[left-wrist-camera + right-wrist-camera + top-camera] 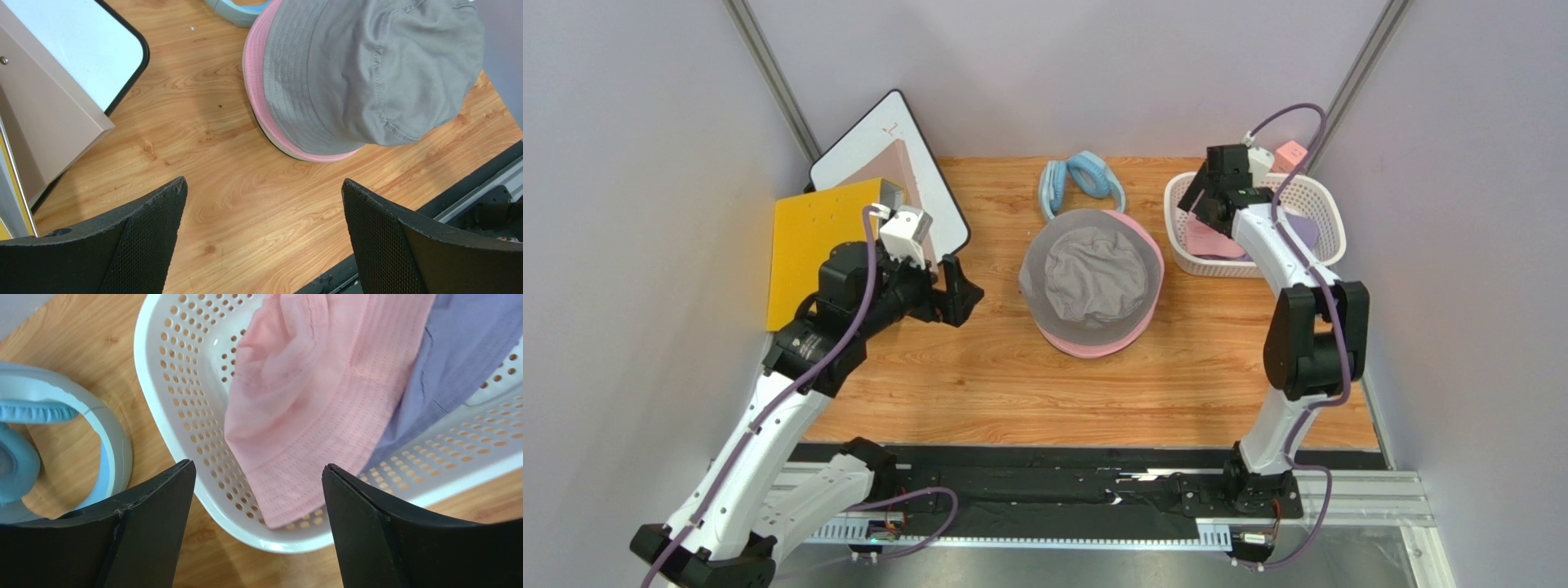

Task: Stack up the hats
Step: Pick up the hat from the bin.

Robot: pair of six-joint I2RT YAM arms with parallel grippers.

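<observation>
A grey hat (pixel 1091 272) lies on a pink hat (pixel 1100 346) in the middle of the table; in the left wrist view the grey hat (pixel 368 67) covers all but the pink brim (pixel 255 67). My left gripper (pixel 959 292) hovers open to their left, nothing between its fingers (pixel 264 182). Another pink hat (pixel 313 398) and a lavender hat (pixel 460 349) lie in the white basket (pixel 184 416) at the right. My right gripper (pixel 258 465) hangs open above the basket's near-left rim (pixel 1200 202), holding nothing.
A light blue padded ring-shaped item (pixel 1082 181) lies behind the stacked hats and beside the basket (pixel 24 459). A white board (pixel 891 153) and a yellow panel (pixel 817 245) lean at the left. A small pink block (pixel 1290 156) sits behind the basket.
</observation>
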